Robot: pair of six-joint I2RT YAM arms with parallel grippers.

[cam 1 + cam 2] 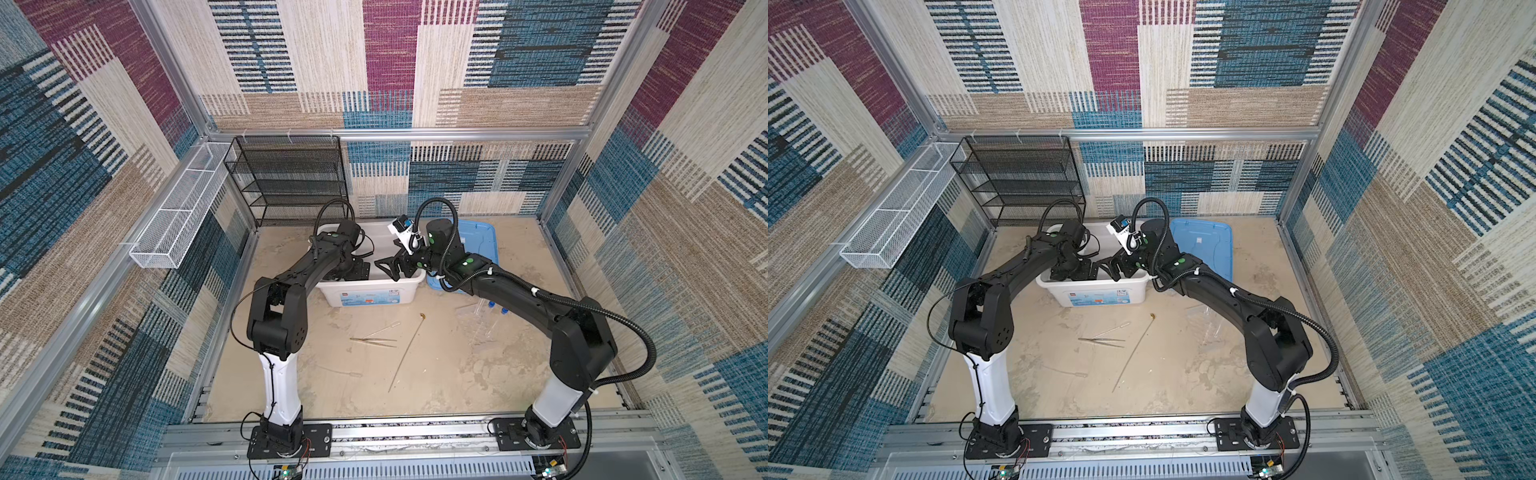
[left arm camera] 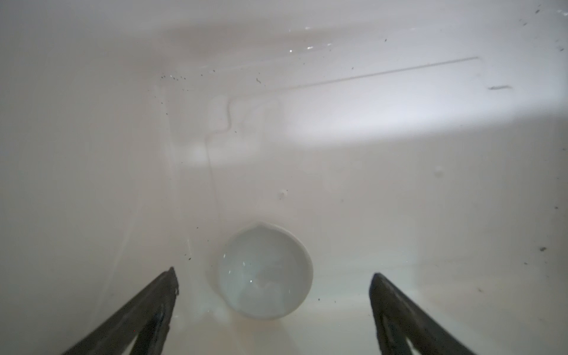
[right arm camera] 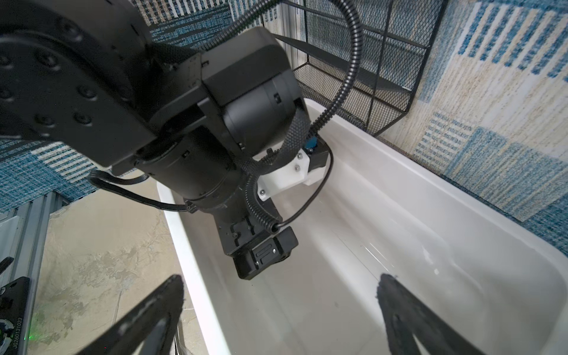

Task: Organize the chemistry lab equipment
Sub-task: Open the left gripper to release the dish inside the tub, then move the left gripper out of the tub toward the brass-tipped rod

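The small white round dish lies on the floor of the big white tub, free between the wide-apart fingers of my left gripper. That gripper reaches down inside the tub and is open. My right gripper hovers open and holding nothing over the tub's right end; in the right wrist view it straddles the tub's rim. On the floor in front lie the metal tweezers, a clear dropper and the long thin rod. Blue-capped tubes show beside my right forearm, partly hidden.
A blue lid lies behind the right arm, beside the tub. The black wire-mesh shelf stands at the back left. A white mesh basket hangs on the left wall. Another thin clear piece lies nearer the front.
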